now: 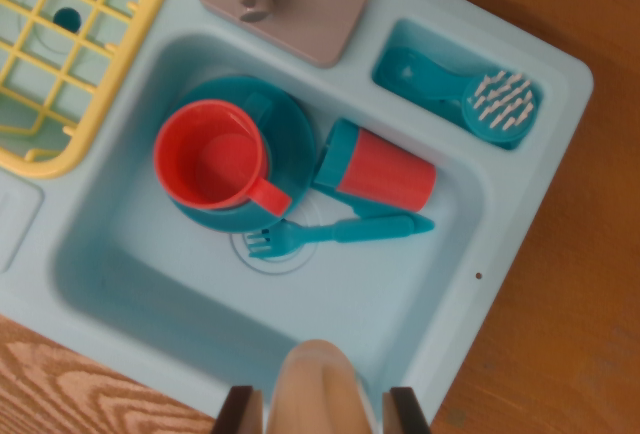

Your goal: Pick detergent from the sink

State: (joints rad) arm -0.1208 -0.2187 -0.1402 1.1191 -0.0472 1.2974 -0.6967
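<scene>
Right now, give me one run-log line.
gripper: shut on detergent bottle | held above sink | in basin: red cup on teal plate, fork

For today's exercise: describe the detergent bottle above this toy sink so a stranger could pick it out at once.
Start at the pale blue sink basin. Below the red cup on its teal plate, the detergent bottle is between the gripper's fingers, at the bottom edge of the view. It alone has a pale, see-through body with a rounded end.

gripper (322,406) | bottom edge, wrist view | fingers (238,410) apart
</scene>
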